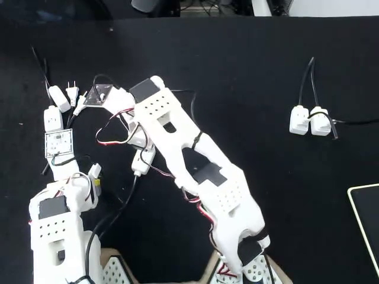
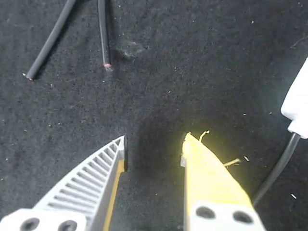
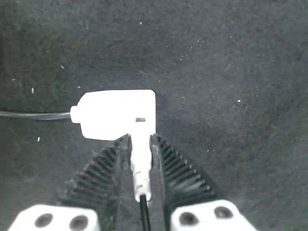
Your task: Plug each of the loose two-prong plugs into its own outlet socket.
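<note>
White plastic two-prong plug [image 3: 142, 166], clamped in the right gripper [image 3: 140, 138], meets the white plastic outlet socket [image 3: 115, 115] left of centre on the black cloth table [image 1: 249, 71]; it likely needs a straight, square push. The left gripper [image 2: 154, 139] gapes empty nearby.

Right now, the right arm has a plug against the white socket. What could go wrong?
1. Nothing holds the socket: it lies on the table, and the left gripper hangs open over bare table. A push may just slide the socket.
2. The right gripper pinches the plug on its wider body, but the plug could still twist or slip. Whether the prongs are in is hidden.
</note>
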